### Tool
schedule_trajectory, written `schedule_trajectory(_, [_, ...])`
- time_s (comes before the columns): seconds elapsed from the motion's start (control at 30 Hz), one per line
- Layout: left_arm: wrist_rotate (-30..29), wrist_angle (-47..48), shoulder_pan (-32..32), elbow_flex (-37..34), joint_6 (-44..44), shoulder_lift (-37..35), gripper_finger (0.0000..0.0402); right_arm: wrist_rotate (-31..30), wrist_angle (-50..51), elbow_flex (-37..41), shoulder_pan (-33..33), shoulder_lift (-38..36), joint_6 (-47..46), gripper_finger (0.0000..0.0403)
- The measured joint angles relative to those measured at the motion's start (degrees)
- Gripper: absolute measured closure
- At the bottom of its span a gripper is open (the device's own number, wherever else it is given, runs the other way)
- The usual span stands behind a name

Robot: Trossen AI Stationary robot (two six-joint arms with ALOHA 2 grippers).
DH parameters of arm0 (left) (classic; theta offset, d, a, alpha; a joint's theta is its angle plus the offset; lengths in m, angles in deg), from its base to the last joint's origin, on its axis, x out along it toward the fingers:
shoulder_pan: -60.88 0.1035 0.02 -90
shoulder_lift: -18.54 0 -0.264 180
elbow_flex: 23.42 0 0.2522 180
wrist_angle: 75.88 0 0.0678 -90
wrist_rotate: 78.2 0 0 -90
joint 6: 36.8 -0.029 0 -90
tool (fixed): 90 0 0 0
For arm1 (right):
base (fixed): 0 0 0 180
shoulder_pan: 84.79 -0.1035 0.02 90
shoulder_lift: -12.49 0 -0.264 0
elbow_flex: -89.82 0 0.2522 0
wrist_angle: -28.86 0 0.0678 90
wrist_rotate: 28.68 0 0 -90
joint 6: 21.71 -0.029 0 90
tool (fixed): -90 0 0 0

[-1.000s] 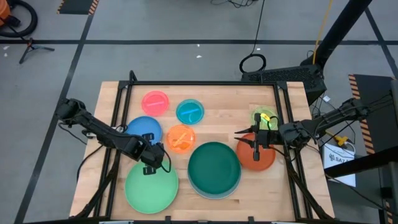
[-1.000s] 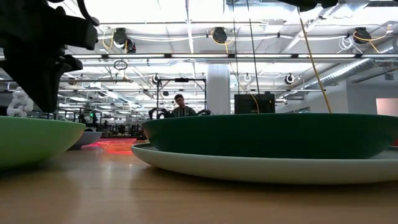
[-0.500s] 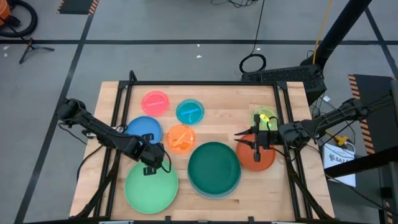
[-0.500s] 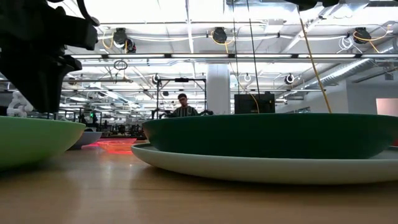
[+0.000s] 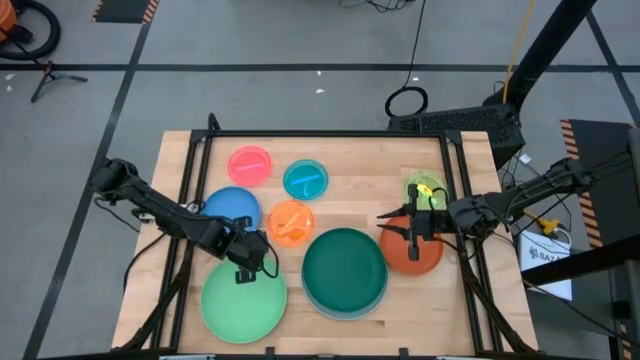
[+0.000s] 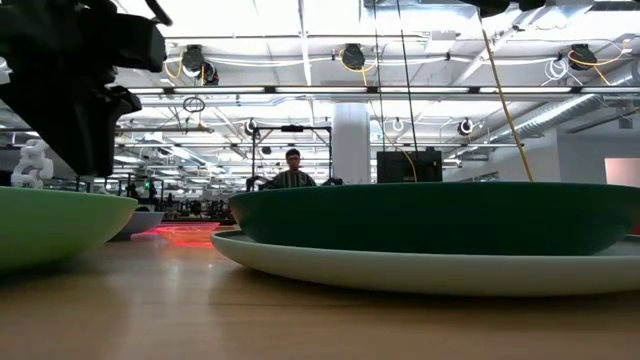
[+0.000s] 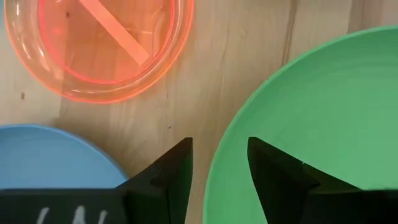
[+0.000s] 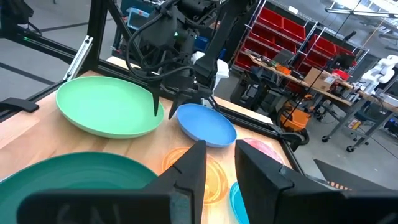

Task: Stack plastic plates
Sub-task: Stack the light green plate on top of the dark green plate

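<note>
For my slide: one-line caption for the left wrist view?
Open left gripper straddles the light green plate rim, beside orange and blue plates.

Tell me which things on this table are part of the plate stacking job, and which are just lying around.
Part of the job:
- large round light green plastic plate
- large round dark green plastic plate, already on a pale large plate
- medium round blue plastic plate
- medium round red-orange plastic plate
- small translucent pink, cyan, orange and lime plastic plates

Lying about:
- nothing else on the wooden table

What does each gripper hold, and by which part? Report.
Nothing. Left gripper stands open astride the light green plate's rim; right gripper hangs nearly closed over the red-orange plate.
</note>
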Motion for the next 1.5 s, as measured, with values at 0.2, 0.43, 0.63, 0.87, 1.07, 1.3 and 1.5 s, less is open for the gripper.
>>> schedule_trajectory(0.2, [0.0, -0.4, 0.0, 0.0, -0.8, 2.7, 0.0241, 0.0, 0.2, 0.0, 0.0, 0.0, 0.0, 0.0325])
schedule_trajectory(0.43, [-0.1, -0.5, -0.2, 0.0, -4.4, 5.6, 0.0241, 0.0, 0.2, 0.0, 0.0, 0.0, 0.0, 0.0325])
schedule_trajectory(0.63, [0.0, -0.5, -0.2, 0.0, -4.9, 6.1, 0.0241, 0.0, 0.2, 0.0, 0.0, 0.0, 0.0, 0.0325])
schedule_trajectory(0.87, [0.0, -1.1, -0.5, 0.0, -4.9, 6.1, 0.0241, 0.0, 0.2, 0.0, 0.0, 0.0, 0.0, 0.0325])
schedule_trajectory(1.07, [0.0, -1.9, -0.5, 0.0, -4.9, 6.1, 0.0241, 0.0, 0.3, 0.0, 0.0, 0.0, 0.0, 0.0325])
schedule_trajectory(1.3, [0.0, -2.0, -0.7, 0.0, -5.4, 7.7, 0.0241, 0.0, 0.3, 0.0, 0.0, 0.0, 0.0, 0.0325])
schedule_trajectory(1.5, [0.3, -2.6, -0.9, 0.0, -5.7, 10.9, 0.0241, 0.0, 0.3, 0.0, 0.0, 0.0, 0.0, 0.0325])
